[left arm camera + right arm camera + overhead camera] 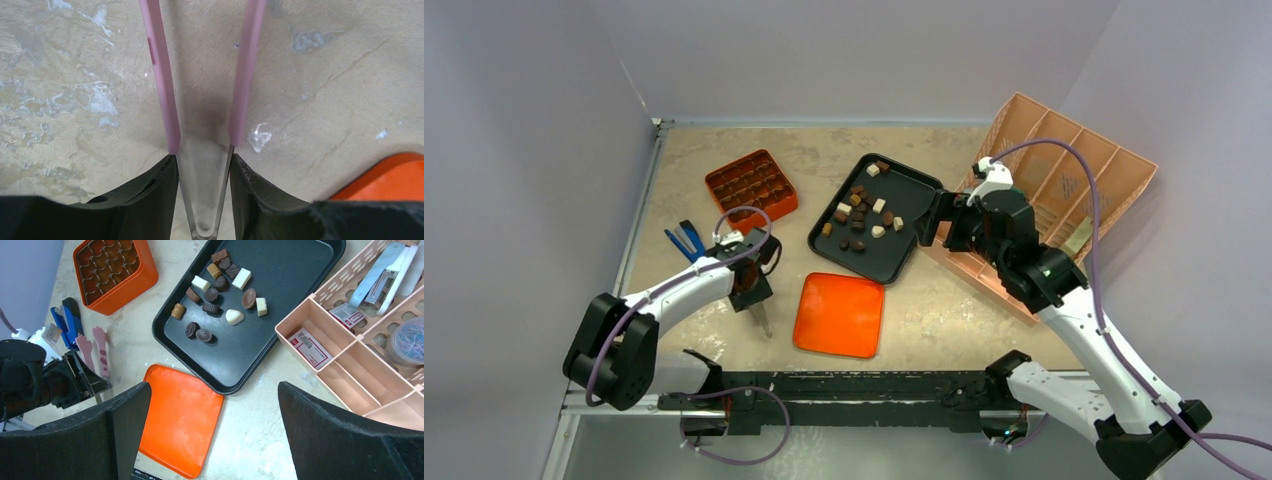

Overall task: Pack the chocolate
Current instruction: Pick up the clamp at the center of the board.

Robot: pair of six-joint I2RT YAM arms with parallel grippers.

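The chocolate (pixel 862 212), several small dark, brown and cream pieces, lies loose on the black tray (pixel 902 252); the right wrist view shows the chocolate (pixel 220 300) spread over the tray (pixel 295 275). My left gripper (pixel 753 292) is over bare table left of the tray, shut on a pair of metal tongs (pixel 202 200) with pink arms; both jaws press the tongs' sides. The left gripper (pixel 203 160) holds no chocolate. My right gripper (pixel 936 216) hovers at the tray's right edge; the right gripper (pixel 214 387) is open and empty.
An orange compartmented box (pixel 751 185) stands left of the tray. Its flat orange lid (pixel 839 314) lies near the front edge. A blue tool (pixel 686 240) lies by the left gripper. A pink organizer (pixel 1054 190) with a stapler (pixel 382 272) leans at the right wall.
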